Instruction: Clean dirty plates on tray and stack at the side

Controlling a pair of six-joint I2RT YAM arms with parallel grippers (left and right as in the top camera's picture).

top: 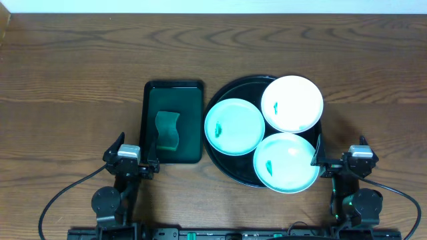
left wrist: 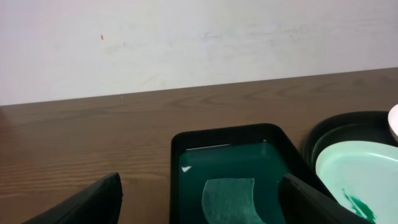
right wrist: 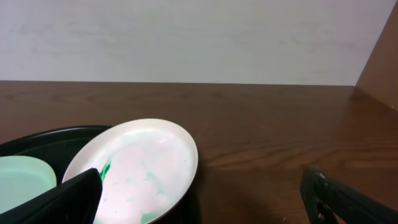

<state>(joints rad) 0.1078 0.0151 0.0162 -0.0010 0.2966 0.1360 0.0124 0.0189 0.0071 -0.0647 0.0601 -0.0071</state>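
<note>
Black tray (top: 223, 163) carries three overlapping dirty plates (top: 234, 127), which hide its near rim. Green tray (top: 148, 120) holds a sponge (top: 167, 130). Left gripper (top: 135, 150) and right gripper (top: 340, 150) gape wide, empty.

Open table (top: 67, 67) around crowded black tray (top: 223, 163)

Overhead view, as I see it from my station. The tray (top: 230, 167), round and glossy black with a raised rim, lies flat on the counter right of centre and carries all three dirty plates, each face up.

- The left plate (top: 234, 127) is pale mint, with a green smear near its left edge.
- The near plate (top: 287, 162) is pale mint, with a green smear on its left side. Its near edge reaches over the tray rim toward me.
- The far plate (top: 291, 103) is white, with a small green mark left of centre. My right wrist view adds faint green streaks across it.

The three plates crowd rim to rim, and the far plate appears to overlap the other two slightly.
</note>
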